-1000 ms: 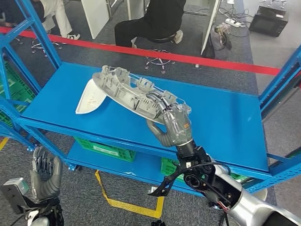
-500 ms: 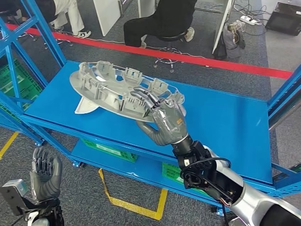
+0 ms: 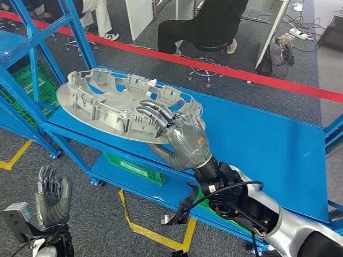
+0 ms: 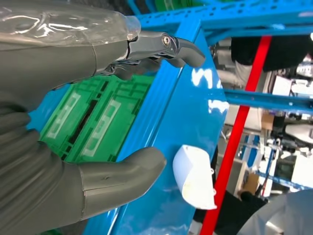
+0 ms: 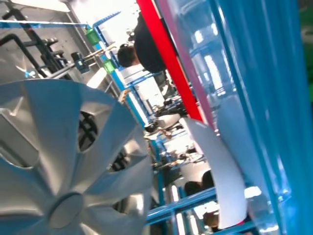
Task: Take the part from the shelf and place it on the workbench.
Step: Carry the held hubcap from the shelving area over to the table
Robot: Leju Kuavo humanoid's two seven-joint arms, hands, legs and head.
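Head view: your right hand (image 3: 189, 142) grips the part (image 3: 121, 104), a round grey wheel cover, by its right rim, dark fingers (image 3: 155, 113) curled over the ribbed inner face, thumb under the edge. The part sits tilted above the blue shelf (image 3: 259, 142), its left side hanging out past the shelf's near-left edge; you can't tell whether it still touches the deck. Green crates (image 3: 133, 168) sit on the lower level, a red barrier tape (image 3: 251, 77) runs behind the shelf, and a seated person (image 3: 202, 29) in black is on the far side. Your left hand (image 3: 51, 195) is raised at near left, fingers open and pointing up, holding nothing. Left wrist view: left hand (image 4: 74, 122) spread, thumb and fingers apart, nothing between them; past it you see the blue shelf, green crates and a small white curved piece (image 4: 193, 176) lying on the shelf. Right wrist view: the part's spoked outer face (image 5: 70, 161) sits close to the camera, with the white piece (image 5: 225, 161) on the blue shelf beyond it; the right hand's fingers are hidden by the part.
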